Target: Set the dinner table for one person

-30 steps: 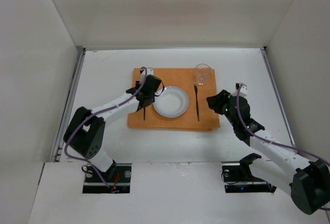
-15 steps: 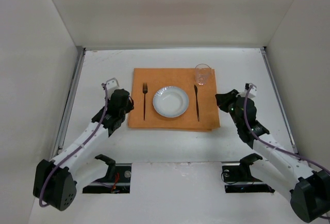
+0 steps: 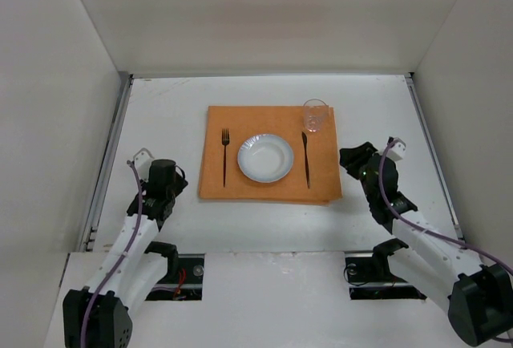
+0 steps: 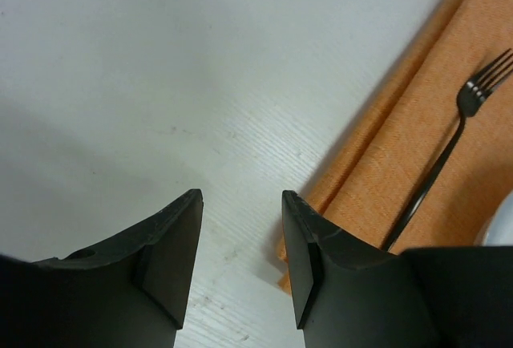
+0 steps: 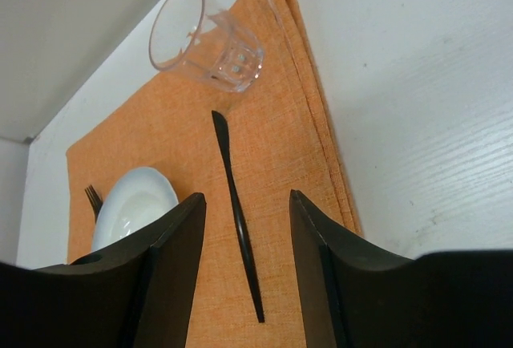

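place setting looks complete from here: plate [image 3: 265, 158] centred on the orange placemat [image 3: 272, 119], fork [image 3: 224, 155] on its left, knife [image 3: 305, 159] on its right, glass [image 3: 315, 115] at the far right corner, all on the white dinner table [image 3: 160, 115] between the walls. left gripper [image 4: 241, 197] hovers over bare tabletop just off the mat's near left corner, jaws apart, nothing in them. right gripper [image 5: 246, 196] sits off the mat's right edge, also spread and empty. i'd call this the wrap-up step. next move needs both arms parked without brushing the mat.
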`<state>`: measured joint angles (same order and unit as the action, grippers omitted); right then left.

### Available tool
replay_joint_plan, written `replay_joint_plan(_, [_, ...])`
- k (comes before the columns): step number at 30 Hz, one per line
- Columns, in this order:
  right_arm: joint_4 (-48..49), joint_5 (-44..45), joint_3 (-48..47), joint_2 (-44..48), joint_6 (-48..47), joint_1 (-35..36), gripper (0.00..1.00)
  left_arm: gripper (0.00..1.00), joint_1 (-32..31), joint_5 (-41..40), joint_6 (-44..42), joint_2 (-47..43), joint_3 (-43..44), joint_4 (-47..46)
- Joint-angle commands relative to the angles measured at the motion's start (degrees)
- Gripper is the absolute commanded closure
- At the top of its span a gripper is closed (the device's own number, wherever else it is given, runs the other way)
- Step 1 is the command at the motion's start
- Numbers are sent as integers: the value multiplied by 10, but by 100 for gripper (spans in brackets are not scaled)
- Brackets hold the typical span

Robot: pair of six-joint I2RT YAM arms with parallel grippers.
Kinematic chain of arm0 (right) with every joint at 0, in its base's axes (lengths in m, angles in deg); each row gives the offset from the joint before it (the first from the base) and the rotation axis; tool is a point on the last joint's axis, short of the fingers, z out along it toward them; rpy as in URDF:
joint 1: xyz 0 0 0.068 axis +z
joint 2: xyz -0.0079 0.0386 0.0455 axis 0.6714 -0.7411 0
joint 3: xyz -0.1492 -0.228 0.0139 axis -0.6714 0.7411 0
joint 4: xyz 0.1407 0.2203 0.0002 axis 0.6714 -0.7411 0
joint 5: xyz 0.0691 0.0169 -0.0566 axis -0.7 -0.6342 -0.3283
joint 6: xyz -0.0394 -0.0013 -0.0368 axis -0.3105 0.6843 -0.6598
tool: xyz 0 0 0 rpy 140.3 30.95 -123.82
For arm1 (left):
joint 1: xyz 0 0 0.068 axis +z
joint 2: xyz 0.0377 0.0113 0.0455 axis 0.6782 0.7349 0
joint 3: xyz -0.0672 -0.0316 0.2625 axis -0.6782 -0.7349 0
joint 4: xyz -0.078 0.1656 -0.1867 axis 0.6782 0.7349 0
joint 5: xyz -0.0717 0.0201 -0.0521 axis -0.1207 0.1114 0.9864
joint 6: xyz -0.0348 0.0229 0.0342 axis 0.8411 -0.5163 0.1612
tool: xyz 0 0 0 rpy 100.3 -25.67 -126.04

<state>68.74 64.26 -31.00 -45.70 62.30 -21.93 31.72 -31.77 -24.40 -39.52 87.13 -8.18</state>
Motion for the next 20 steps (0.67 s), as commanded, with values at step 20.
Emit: replay_joint_plan(20, [51, -15, -8, -23, 2, -10, 47, 61, 46, 74, 22, 2, -45, -80])
